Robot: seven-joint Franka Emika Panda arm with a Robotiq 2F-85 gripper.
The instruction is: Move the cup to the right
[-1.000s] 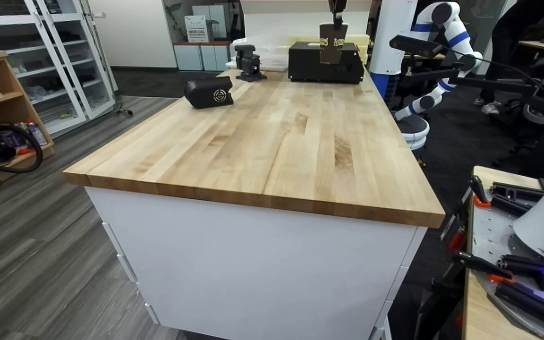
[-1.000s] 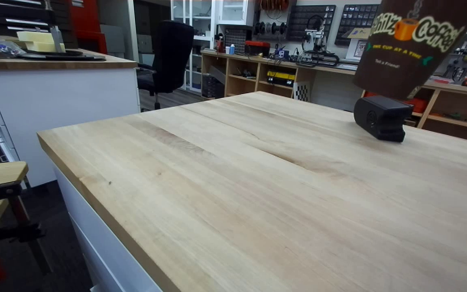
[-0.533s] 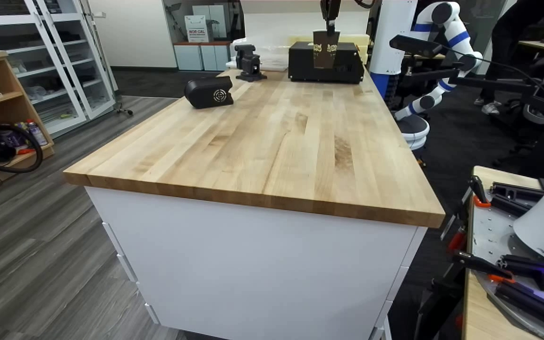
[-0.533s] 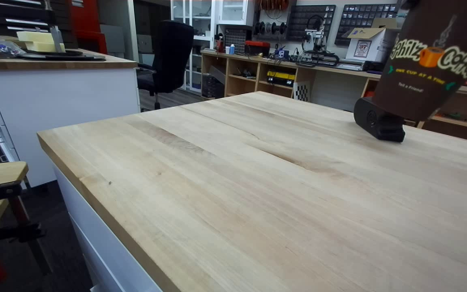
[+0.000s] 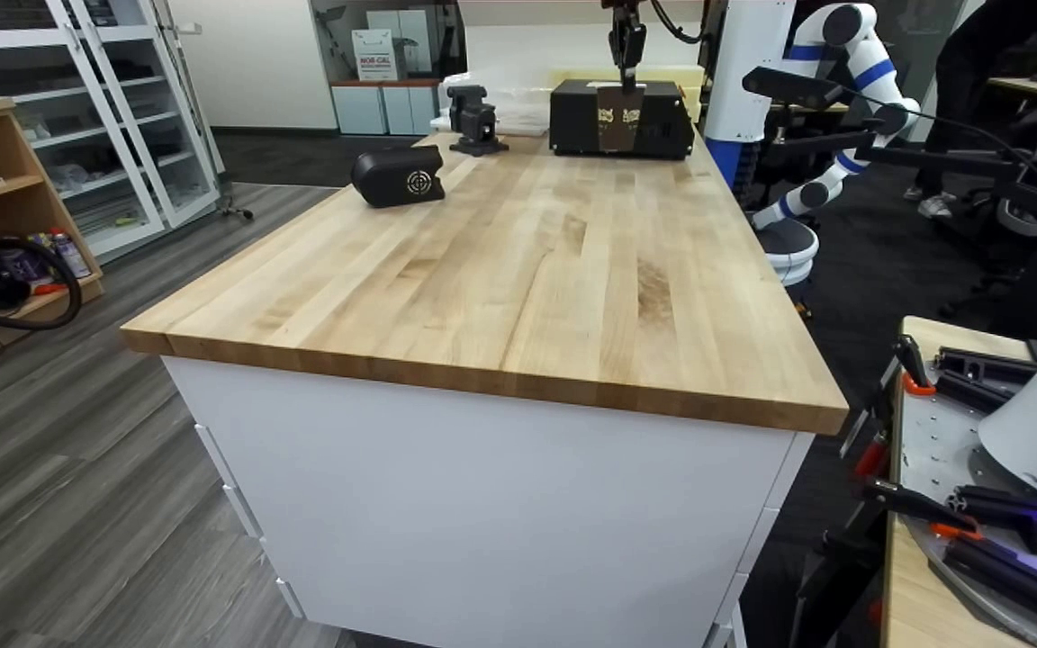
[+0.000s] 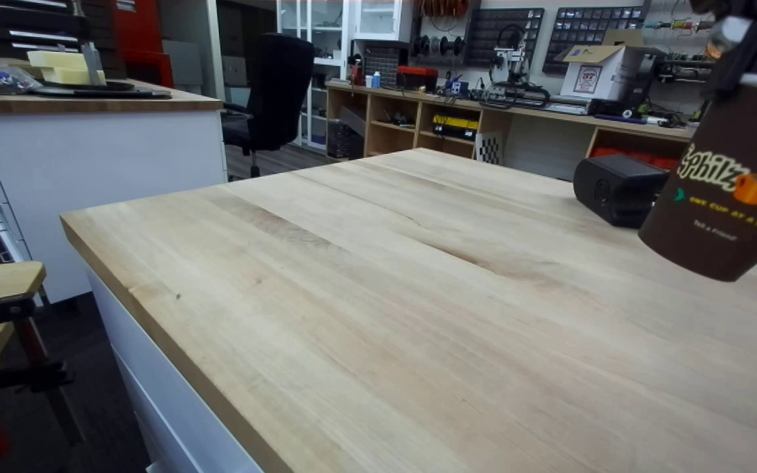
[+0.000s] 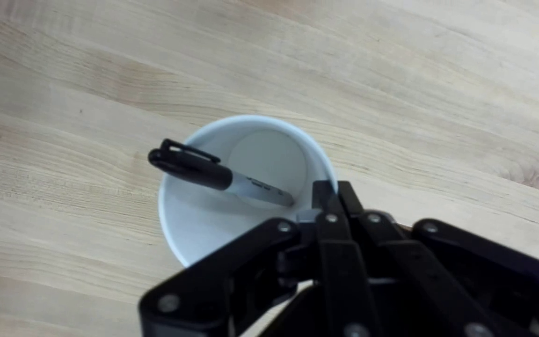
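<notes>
The dark brown cup with a pale rim (image 5: 617, 117) hangs in front of a black box at the table's far end. It is also large at the right edge of an exterior view (image 6: 713, 203), slightly tilted. Its bottom shows above the table surface. My gripper (image 7: 337, 191) is shut on the cup's rim, one fingertip inside and one outside. In an exterior view the gripper (image 5: 628, 83) comes down from above. A black-capped grey marker (image 7: 192, 169) leans inside the white interior of the cup (image 7: 190, 215); the gripper hides part of the rim.
The wooden table (image 5: 482, 270) lies below. A black rounded device (image 5: 398, 176) stands on it, near the cup in an exterior view (image 6: 608, 187). The black box (image 5: 577, 126) and a dark vise-like tool (image 5: 475, 121) stand at the far end. The table's front edge (image 5: 482, 369) is far from the cup.
The gripper and cup have moved down towards the table, slightly left in an exterior view and rightwards in an exterior view. More of the gripper now shows. The rim stays held.
</notes>
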